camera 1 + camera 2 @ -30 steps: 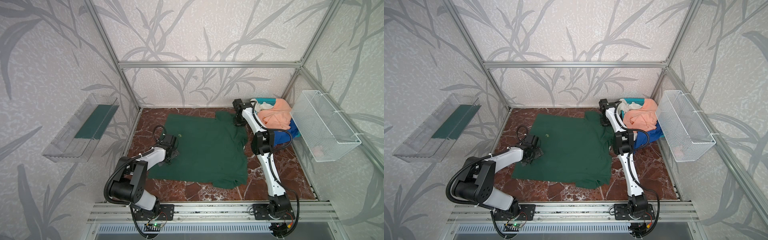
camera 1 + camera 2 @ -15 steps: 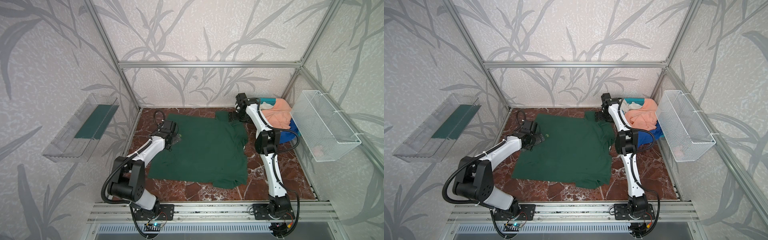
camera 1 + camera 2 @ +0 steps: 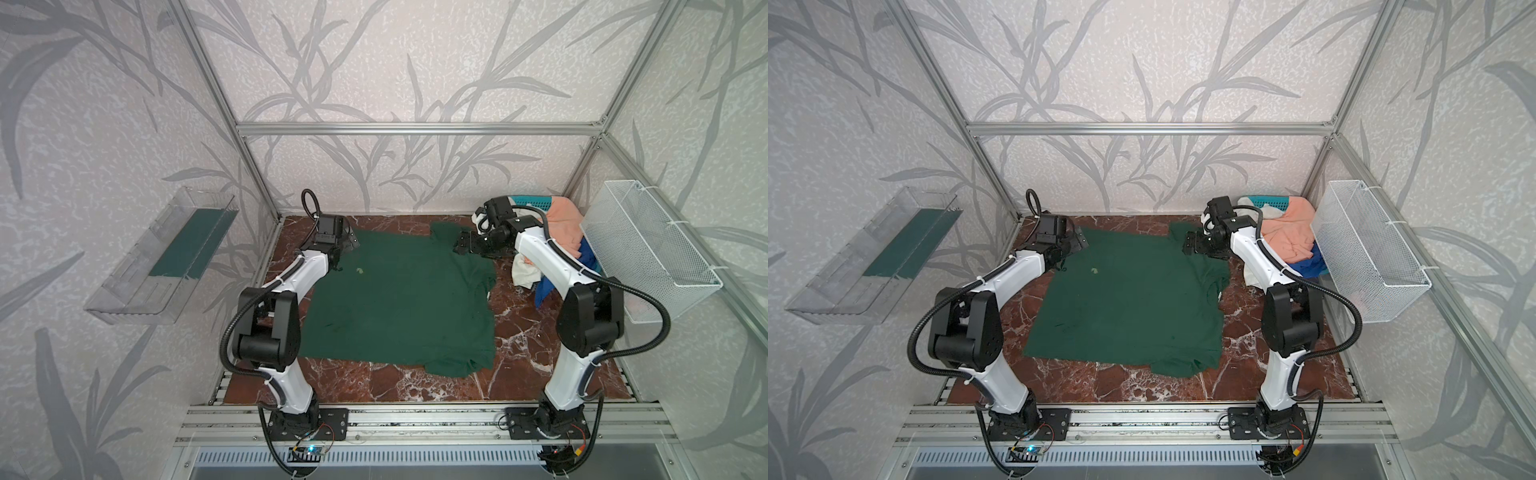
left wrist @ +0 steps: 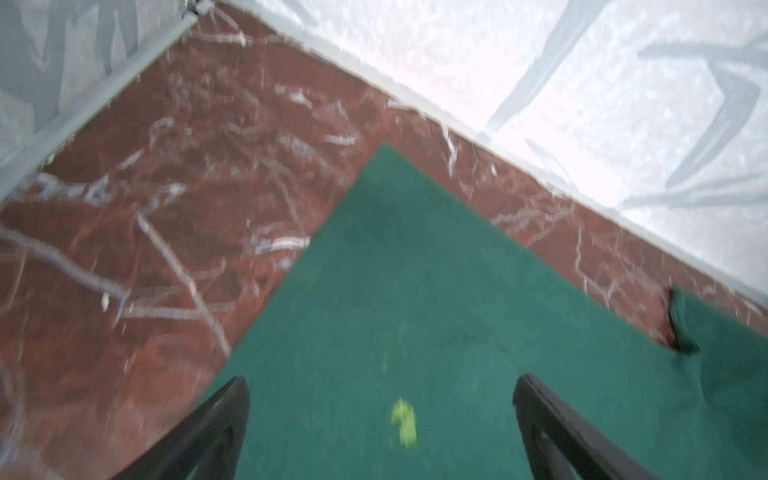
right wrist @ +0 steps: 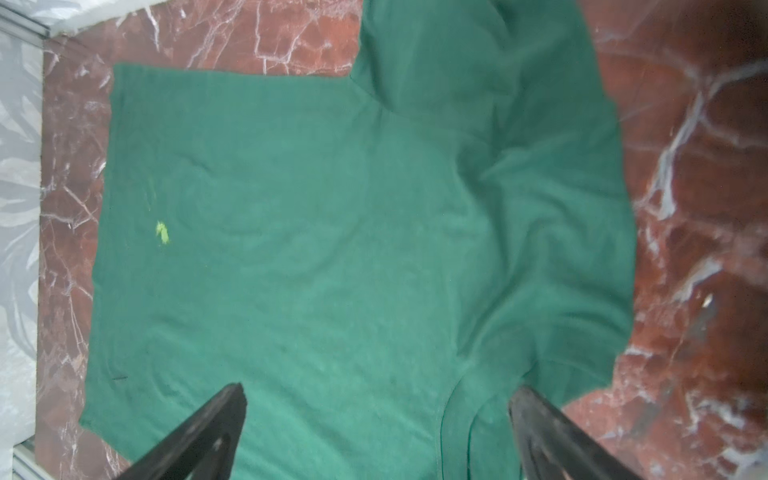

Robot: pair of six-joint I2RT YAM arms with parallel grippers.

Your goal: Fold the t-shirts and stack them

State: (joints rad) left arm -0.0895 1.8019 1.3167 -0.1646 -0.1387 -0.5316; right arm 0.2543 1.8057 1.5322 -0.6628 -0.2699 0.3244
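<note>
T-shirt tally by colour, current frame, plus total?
dark green t-shirt, spread flat: 1
peach-orange t-shirt, in the pile: 1
blue t-shirt, in the pile: 1
white t-shirt, in the pile: 1
Total: 4

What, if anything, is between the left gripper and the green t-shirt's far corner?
Nothing visible. The left gripper is open over that corner of the green t-shirt. Only a small yellow-green speck lies on the cloth between its fingers in the wrist view.

Your left pincer (image 3: 352, 242) and right pincer (image 3: 460, 246) hang empty, jaws spread wide, both arms stretched forward.
</note>
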